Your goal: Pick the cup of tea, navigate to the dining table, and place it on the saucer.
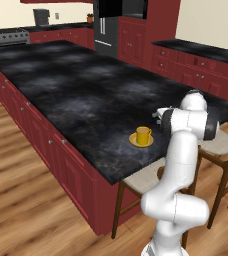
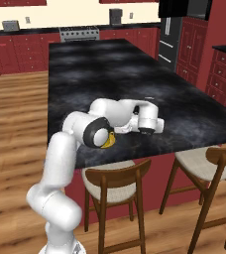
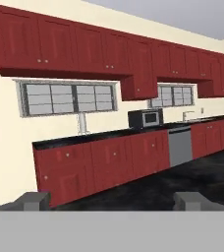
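Observation:
The cup of tea (image 1: 143, 134), a small yellow mug, stands upright on the yellow saucer (image 1: 137, 141) near the front edge of the black-topped dining table (image 1: 81, 95). In the right base view a yellow sliver of the saucer (image 2: 108, 142) peeks out from behind my elbow. My gripper (image 1: 157, 114) hovers a little right of and behind the mug, apart from it. In the hand view its fingertips (image 3: 33, 200) stand wide apart and the gripper (image 3: 111, 202) is open, holding nothing, aimed level across the tabletop.
Wooden stools (image 2: 110, 181) (image 1: 219, 145) stand tucked at the table's near edge beside my base. Red wall counters (image 1: 201, 62), a black fridge (image 1: 107, 27) and a stove (image 2: 79, 33) line the far walls. A microwave (image 3: 145, 118) sits on the counter under windows.

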